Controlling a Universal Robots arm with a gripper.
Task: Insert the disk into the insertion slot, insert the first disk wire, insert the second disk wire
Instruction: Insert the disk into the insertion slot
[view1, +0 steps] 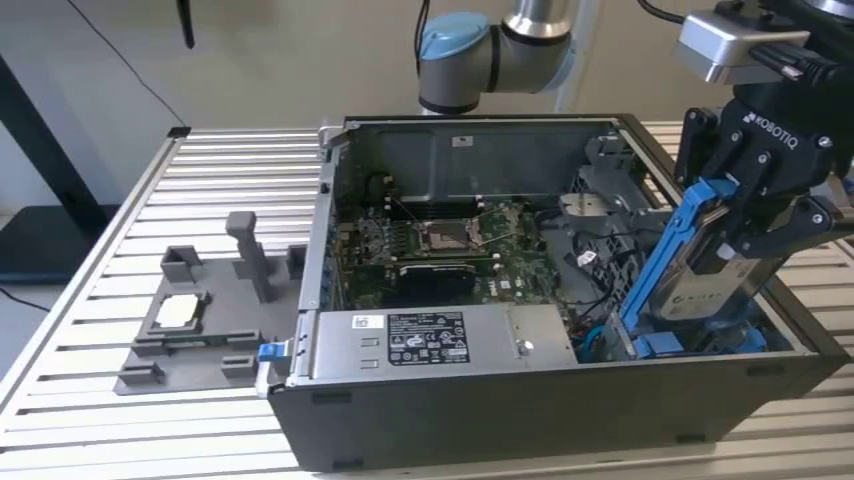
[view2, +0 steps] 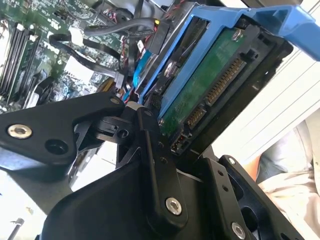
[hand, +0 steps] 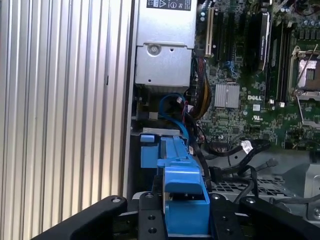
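Currently the pincer (view1: 747, 235) is clamped on the disk (view1: 701, 285), tilted over the insertion slot (view1: 694, 345) at the exterior view's right; looks rigid, dense, shock-sensitive, so hold the blue carrier rails (view1: 663, 255), not the bare board (view2: 197, 97).

Slatted aluminium table (view1: 240, 170): open PC case (view1: 534, 410) centre-right of frame, grey fixture plate (view1: 187, 350) lower left.

Blue-framed disk (view1: 697, 288), black tool (view1: 750, 232), green motherboard (view1: 514, 262), silver ribbed table (view1: 200, 172)

Exterior high, 2 wrist views near disk (view2: 210, 85)
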